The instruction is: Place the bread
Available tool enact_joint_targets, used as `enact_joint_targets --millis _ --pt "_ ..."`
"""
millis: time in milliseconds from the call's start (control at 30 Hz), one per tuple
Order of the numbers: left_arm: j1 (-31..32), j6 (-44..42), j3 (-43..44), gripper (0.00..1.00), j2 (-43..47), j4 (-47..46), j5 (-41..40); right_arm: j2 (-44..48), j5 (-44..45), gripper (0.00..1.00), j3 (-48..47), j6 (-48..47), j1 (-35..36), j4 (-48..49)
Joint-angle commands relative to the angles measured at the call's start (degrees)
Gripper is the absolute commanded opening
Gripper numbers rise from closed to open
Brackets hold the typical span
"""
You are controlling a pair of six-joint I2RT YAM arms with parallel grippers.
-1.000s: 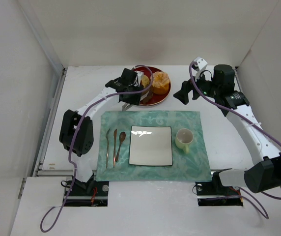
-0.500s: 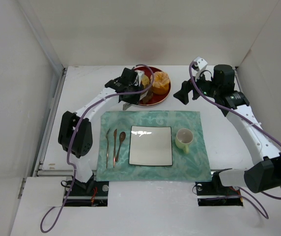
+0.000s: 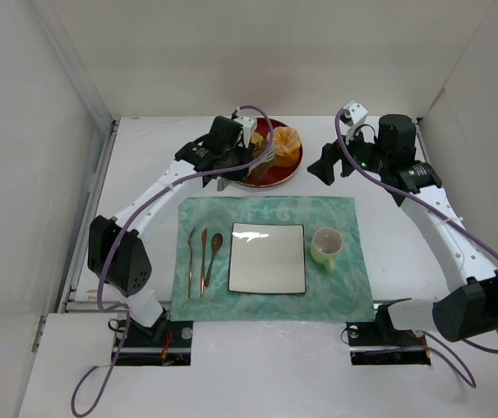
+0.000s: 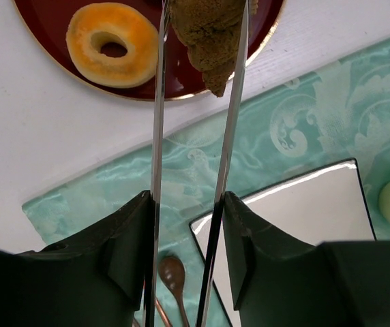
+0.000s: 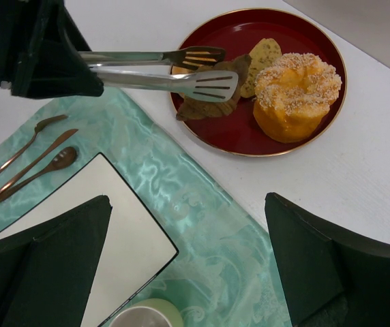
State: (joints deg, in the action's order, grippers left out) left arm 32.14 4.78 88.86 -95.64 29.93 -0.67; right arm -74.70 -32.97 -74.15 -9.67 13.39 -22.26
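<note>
Pinching a pair of steel tongs [image 4: 157,136] between its fingers, the left gripper [image 4: 185,231] is closed tight on their arms. The tong blades in turn clamp the bread [image 4: 212,34], a dark brown croissant, over the near rim of the red plate [image 4: 48,27] (resting on it or just above, I cannot tell). In the left wrist view its long axis runs along the tongs, one pointed end aimed at the green mat [image 4: 297,129], and a ring doughnut [image 4: 86,41] lies beside the blades. The right wrist view adds a pale oval bread [image 5: 263,58] behind the croissant and the cutlery [image 5: 31,160] on the mat. All three views show the cup [image 3: 326,246] beside the square plate [image 3: 266,259]. The right gripper [image 5: 181,252] hovers near the red plate, jaws wide apart.
</note>
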Motion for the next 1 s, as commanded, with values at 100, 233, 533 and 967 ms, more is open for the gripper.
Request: enact_joint_targets --millis 100,233,533,967 --pt "6.5 2.8 -2.2 0.16 11.4 3.7 -1.9 1.7 0.3 1.00 -0.3 -0.3 -0.4 2.7" --pt "11.9 5.9 -5.9 0.16 17.7 6.4 -1.9 2.2 0.8 1.00 0.2 -0.3 -0.4 3.2" --pt "22.1 15.0 -17.7 0.16 27.3 10.2 -2.4 2.7 1.9 1.00 0.2 0.3 -0.4 3.2" --pt "23.2 16.0 -25.3 0.17 26.2 7.2 1.5 2.7 2.4 1.00 0.2 0.3 -0.9 3.7"
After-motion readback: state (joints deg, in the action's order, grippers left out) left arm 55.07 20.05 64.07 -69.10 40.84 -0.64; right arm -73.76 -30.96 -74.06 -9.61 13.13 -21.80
